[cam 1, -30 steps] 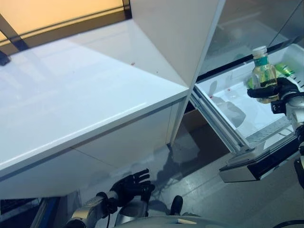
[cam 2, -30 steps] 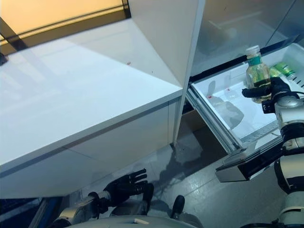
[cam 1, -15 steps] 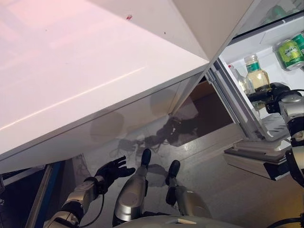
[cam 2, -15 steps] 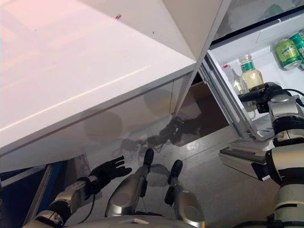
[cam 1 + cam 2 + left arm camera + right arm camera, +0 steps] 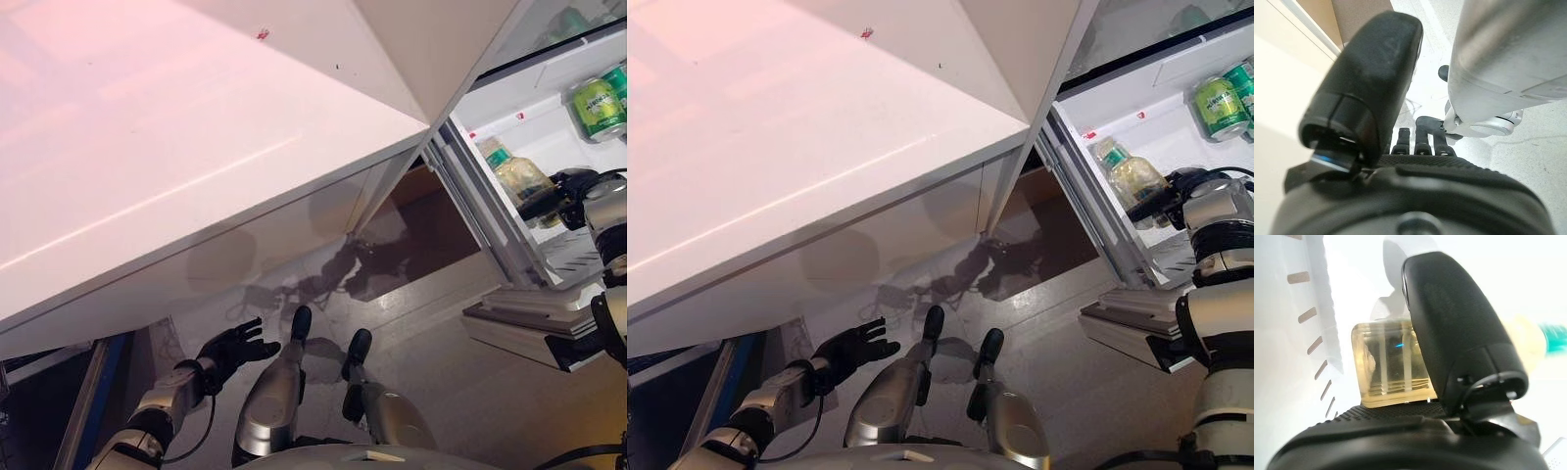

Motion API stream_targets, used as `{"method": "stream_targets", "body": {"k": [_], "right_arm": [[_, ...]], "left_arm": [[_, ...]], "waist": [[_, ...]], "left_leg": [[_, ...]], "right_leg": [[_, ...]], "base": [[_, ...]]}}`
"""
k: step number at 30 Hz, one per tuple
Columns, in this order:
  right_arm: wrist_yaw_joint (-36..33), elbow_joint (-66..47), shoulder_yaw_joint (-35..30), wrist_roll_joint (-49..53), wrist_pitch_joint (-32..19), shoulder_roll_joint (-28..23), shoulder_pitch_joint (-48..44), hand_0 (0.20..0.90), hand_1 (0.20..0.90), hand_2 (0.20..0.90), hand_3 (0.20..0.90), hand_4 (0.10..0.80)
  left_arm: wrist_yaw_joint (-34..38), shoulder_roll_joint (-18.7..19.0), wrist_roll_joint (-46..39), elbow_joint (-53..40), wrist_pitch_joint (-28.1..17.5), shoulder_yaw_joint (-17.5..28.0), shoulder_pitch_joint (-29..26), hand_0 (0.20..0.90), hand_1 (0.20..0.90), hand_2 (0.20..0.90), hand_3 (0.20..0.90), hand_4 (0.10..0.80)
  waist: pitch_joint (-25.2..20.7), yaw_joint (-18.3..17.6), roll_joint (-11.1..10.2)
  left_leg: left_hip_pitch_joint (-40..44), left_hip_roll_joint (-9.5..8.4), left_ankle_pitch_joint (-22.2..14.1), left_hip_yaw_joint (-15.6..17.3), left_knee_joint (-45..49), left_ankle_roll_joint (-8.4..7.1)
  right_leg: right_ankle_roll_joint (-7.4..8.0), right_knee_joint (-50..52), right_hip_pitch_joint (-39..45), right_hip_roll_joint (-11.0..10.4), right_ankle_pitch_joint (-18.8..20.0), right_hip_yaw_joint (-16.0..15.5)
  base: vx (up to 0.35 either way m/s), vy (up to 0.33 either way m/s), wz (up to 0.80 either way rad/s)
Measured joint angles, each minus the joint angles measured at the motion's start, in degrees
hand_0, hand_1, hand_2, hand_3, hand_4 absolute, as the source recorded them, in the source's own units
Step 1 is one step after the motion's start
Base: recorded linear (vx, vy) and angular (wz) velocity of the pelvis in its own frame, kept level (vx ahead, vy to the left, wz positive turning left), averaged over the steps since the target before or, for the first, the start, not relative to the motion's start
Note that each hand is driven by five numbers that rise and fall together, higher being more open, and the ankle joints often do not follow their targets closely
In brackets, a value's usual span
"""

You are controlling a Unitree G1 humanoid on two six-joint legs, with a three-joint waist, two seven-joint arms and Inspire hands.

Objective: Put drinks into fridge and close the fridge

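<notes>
Hanging low at the far left, the left hand (image 5: 233, 347) is idle near the floor, fingers straight and spread, holding nothing; no risk from that side. White table (image 5: 176, 147) fills the upper left and centre, with nothing on it in view.

Right of the table: open fridge (image 5: 1136, 108) drawer, pulled out on its rails. Right hand (image 5: 1176, 188) is inside the compartment, fingers and thumb opening to let go of the bottle (image 5: 1132, 176); the right wrist view shows the bottle's lower body (image 5: 1391, 360) beside the hand. Bottle lies on its side on the drawer floor, its white cap toward the drawer's left wall. Cannot tell whether it touches the wall.

Risks, judged:
- Letting go while it lies on its side: bottle may roll toward the drawer front.
- Cap end near the left wall: pushing further in could jam it there.
- Green can (image 5: 1221, 102) lies further back at right; another shows at the frame edge. A wide withdrawal could knock them.
- Drawer still open; closing remains.
</notes>
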Motion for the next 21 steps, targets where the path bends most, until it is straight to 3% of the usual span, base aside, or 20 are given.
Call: {"method": "stream_targets", "body": {"k": [6,14,21], "right_arm": [[1.3,-1.1,-0.1,5.1,0.5,-1.2,-0.1,0.900,0.900,0.900,0.900,0.800],[0.3,-15.1,-3.5,15.7,-2.2,-10.2,-0.4,0.900,0.900,0.900,0.900,0.800],[-7.9,-20.7,-14.8,28.2,-3.4,-11.5,4.6,0.900,0.900,0.900,0.900,0.800]], "left_arm": [[0.0,0.0,1.8,0.1,1.4,0.5,0.1,0.900,0.900,0.900,0.900,0.800],[0.6,-0.1,5.8,4.5,2.6,5.3,1.2,0.900,0.900,0.900,0.900,0.800],[0.5,-0.7,8.2,7.2,3.8,6.6,3.8,0.900,0.900,0.900,0.900,0.800]], "waist": [[0.1,-0.2,-0.2],[-0.4,-3.8,-1.8],[-8.3,-7.5,-4.9]], "left_leg": [[2.6,0.04,0.0,1.0,-0.5,0.02],[7.1,0.11,-0.9,4.6,-0.5,0.71],[9.5,0.15,-2.5,8.4,-0.5,0.95]], "right_leg": [[0.10,0.0,2.0,0.0,0.1,1.1],[0.54,0.0,5.0,-0.1,0.7,4.7],[0.80,0.0,5.8,-0.1,0.7,8.2]], "base": [[0.015,0.024,-0.09],[0.034,0.057,-0.22],[0.095,0.026,-0.29]]}}
